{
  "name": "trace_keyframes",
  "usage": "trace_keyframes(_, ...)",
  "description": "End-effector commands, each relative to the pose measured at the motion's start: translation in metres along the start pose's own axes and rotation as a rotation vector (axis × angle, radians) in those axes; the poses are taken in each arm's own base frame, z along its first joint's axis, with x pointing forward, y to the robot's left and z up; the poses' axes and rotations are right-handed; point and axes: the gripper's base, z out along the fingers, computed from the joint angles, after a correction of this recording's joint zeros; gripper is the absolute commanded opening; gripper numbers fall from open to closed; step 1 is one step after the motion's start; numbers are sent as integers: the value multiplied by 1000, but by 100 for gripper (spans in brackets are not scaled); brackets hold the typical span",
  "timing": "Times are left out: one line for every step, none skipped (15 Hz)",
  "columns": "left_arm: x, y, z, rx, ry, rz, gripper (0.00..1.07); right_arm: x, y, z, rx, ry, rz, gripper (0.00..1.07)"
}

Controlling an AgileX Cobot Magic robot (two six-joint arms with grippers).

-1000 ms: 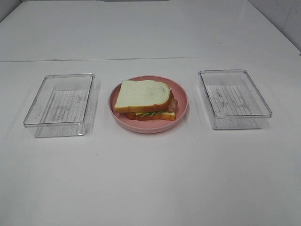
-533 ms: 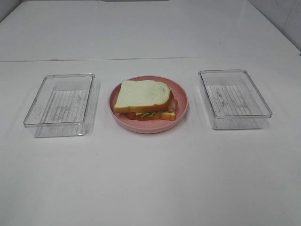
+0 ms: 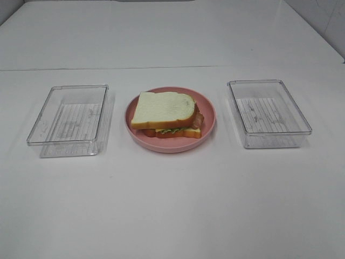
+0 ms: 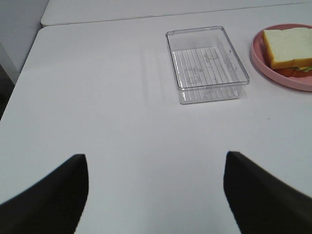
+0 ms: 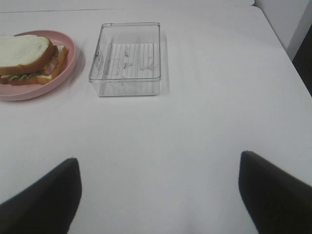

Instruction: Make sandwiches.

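Sitting on the round pink plate [image 3: 170, 120] in the middle of the white table [image 3: 172, 205] is our sandwich [image 3: 166, 114]. It has white bread with a brown crust on top and on the bottom. Green lettuce [image 3: 171, 130] and a pink-brown strip [image 3: 199, 121] peek out at the edge.

Our left pincer [image 4: 156, 190] hangs over bare table with its two dark fingers [image 4: 48, 200] far apart, and it holds nothing. Ahead of it sits a clear plastic tray [image 4: 206, 64] with nothing inside, only a ribbed floor. The plate lies just past that tray, off to the pincer's right.

Our right pincer [image 5: 158, 195] is spread wide too and grips nothing. Ahead of it is the other clear tray [image 5: 126, 57], which also has nothing in it. The plate with the sandwich lies beside that tray, to this pincer's left.

Both pincers are well apart from the sandwich.
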Motion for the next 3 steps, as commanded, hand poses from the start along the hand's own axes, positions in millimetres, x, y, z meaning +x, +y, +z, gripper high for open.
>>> trace_keyframes(2, -1, -2, 2, -25, -3, 74, 1, 0, -1, 10, -18, -5, 83)
trace_keyframes(2, -1, -2, 2, -25, -3, 74, 1, 0, -1, 10, -18, -5, 83)
trace_keyframes(2, -1, -2, 2, -25, -3, 74, 1, 0, -1, 10, -18, -5, 83)
